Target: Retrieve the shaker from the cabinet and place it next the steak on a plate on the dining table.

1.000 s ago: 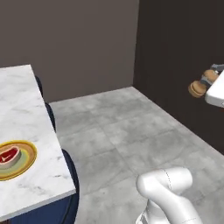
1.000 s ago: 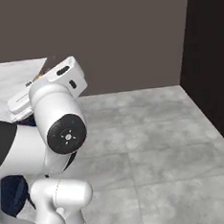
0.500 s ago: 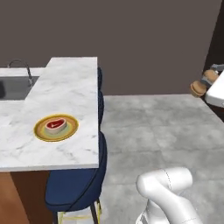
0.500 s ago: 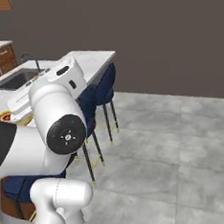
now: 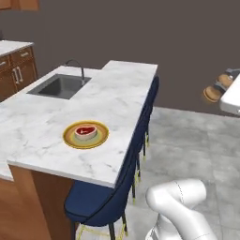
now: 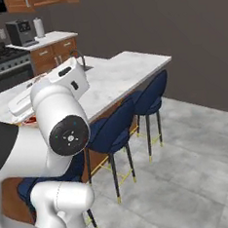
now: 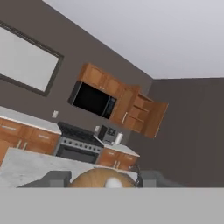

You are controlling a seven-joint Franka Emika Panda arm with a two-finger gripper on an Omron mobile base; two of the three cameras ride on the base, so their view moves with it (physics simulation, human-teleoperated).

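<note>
The dark two-finger claw (image 5: 224, 83) grips the small brown wooden shaker (image 5: 213, 93), up in the air, far right of the white marble desk (image 5: 117, 93). On the desk lies the red steak (image 5: 86, 131) on the round yellow-rimmed plate (image 5: 70, 139). Far off, the brown wooden wall cabinet (image 7: 146, 113) has its door open.

I see blue stools (image 5: 108, 197) by the counter, a sink (image 5: 58, 87) with a tap (image 5: 75, 64), a black stove (image 6: 1, 60), a microwave (image 7: 93, 100) and a coffee maker (image 6: 20, 32).
</note>
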